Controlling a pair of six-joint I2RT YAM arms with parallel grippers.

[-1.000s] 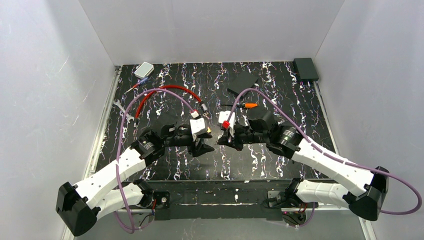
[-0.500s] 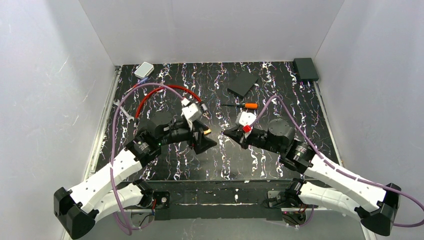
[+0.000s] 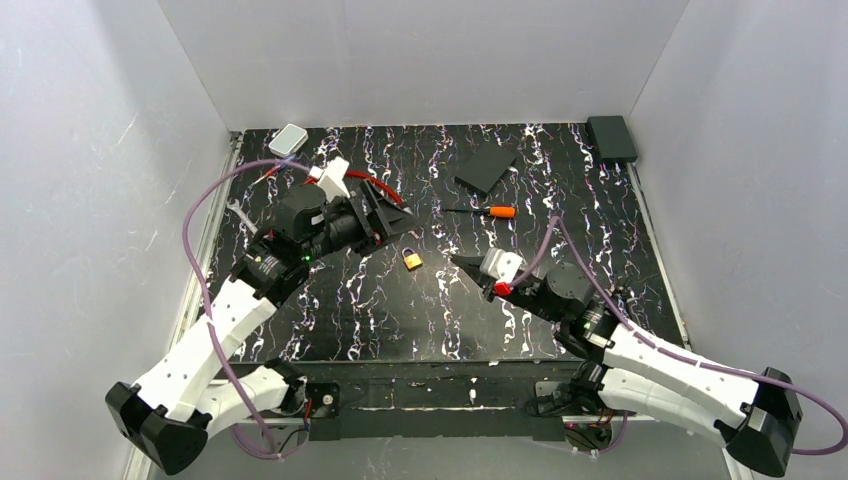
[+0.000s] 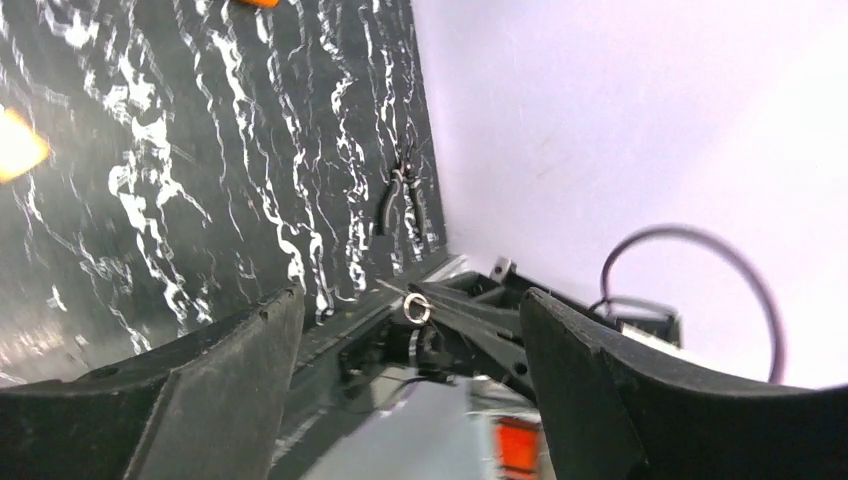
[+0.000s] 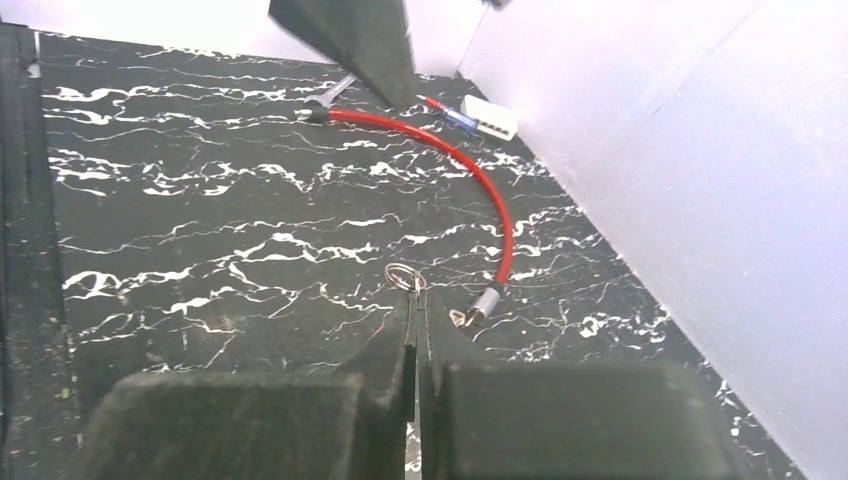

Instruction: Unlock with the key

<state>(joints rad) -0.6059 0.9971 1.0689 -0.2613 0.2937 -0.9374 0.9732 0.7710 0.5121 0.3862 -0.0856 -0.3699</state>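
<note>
The small brass padlock [image 3: 411,259] lies on the black marbled table [image 3: 380,310], free of both grippers. It shows as an orange blur at the left edge of the left wrist view [image 4: 15,145]. My left gripper [image 3: 392,222] is open and empty, raised just behind and left of the padlock. My right gripper [image 3: 461,263] is shut on the key; only its silvery ring [image 5: 404,276] sticks out past the fingertips, and it also shows in the left wrist view [image 4: 416,308]. The right gripper is to the right of the padlock, apart from it.
A red cable lock [image 5: 470,175] with a metal end [image 5: 484,299] curves behind the left gripper. An orange-handled screwdriver [image 3: 495,211], a black pad [image 3: 486,167], a black box [image 3: 611,137], a white box [image 3: 288,138] and a wrench [image 3: 245,220] lie around the back and left.
The two grippers have parted. My left gripper has moved back and left. My right gripper drew back with the key.
</note>
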